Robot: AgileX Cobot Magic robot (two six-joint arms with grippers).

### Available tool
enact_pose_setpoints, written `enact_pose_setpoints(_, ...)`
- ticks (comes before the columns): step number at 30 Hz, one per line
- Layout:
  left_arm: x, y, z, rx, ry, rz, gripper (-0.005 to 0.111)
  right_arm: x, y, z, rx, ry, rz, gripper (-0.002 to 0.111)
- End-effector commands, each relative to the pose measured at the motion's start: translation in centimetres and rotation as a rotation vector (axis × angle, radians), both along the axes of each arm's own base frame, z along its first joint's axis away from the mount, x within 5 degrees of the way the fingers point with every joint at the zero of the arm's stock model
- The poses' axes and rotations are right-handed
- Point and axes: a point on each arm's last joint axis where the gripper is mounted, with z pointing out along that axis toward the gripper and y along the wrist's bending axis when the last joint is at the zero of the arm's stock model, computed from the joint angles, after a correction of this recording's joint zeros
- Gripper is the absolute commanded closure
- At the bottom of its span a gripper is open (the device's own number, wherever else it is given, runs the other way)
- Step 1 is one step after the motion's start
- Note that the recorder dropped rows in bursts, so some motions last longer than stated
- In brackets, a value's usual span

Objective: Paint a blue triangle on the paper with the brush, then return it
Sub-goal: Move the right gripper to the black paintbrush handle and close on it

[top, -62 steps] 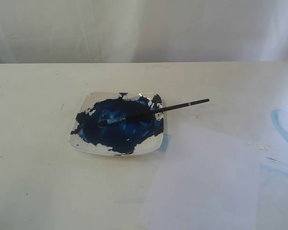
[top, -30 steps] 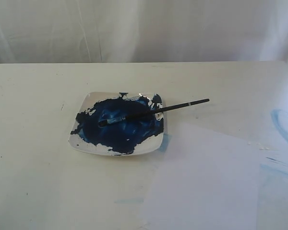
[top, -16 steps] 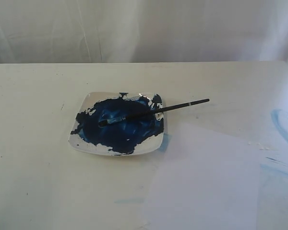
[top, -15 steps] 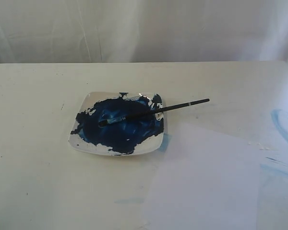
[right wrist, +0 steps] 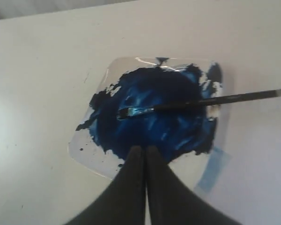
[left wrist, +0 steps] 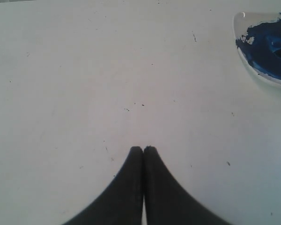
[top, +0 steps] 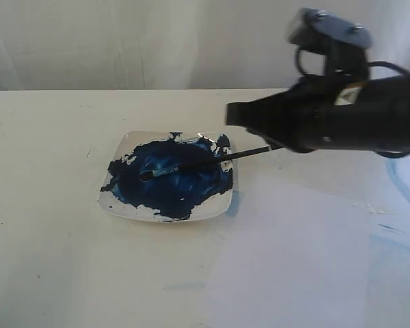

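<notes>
Paintbrush (top: 191, 165), thin and black-handled, across the blue-smeared square white plate (top: 126, 145): light, stiff, probably slick. I'd take its bare right overhang. Right pincer (right wrist: 145, 149), left pincer (left wrist: 143, 150): both closed, empty.

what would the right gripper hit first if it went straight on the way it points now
The right gripper, jaws shut, would most likely land on the dark blue paint in the square plate, short of the brush lying across it; depth is unclear.

brush (top: 191, 164) 1 | plate (top: 126, 145) 1 | paper (top: 294, 253) 1 (seemingly; faint) | left tool (left wrist: 143, 149) + right tool (right wrist: 144, 148) 2
</notes>
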Motion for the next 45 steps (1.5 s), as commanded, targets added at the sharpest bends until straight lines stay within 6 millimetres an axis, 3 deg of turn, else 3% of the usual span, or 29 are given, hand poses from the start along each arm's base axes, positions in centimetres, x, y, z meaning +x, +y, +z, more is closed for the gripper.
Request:
enact_pose_setpoints(1,0.0,0.0,-0.1,-0.005,0.001,-0.004,0.107,3.0,4.8,-0.8,-0.011,0.025,0.046,0.108)
enact_pose_setpoints(5,0.0,0.0,-0.1,-0.005,0.001,-0.004,0.107,5.6,5.4,-2.3,0.058,0.144,-0.077,0.108)
enact_pose_setpoints(9,0.0,0.0,-0.1,-0.005,0.001,-0.004,0.107,7.4,4.8,-4.0,0.114,0.249,-0.202,0.108)
enact_pose_setpoints(18,0.0,0.0,-0.1,-0.005,0.001,-0.004,0.107,8.1,4.4,-4.9,0.112,0.262,-0.230,0.108)
enact_pose_setpoints(27,0.0,0.0,-0.1,-0.005,0.001,-0.004,0.107,11.4,2.5,-7.9,0.311,0.492,-0.519,0.107)
enact_pose_setpoints(30,0.0,0.0,-0.1,-0.005,0.001,-0.004,0.107,12.3,2.8,-8.8,0.336,0.517,-0.549,0.098)
enact_pose_setpoints(37,0.0,0.0,-0.1,-0.005,0.001,-0.004,0.107,13.7,3.2,-11.0,0.432,0.551,-0.664,0.064)
enact_pose_setpoints(45,0.0,0.0,-0.1,-0.005,0.001,-0.004,0.107,14.6,3.2,-13.3,0.493,0.561,-0.759,0.062)
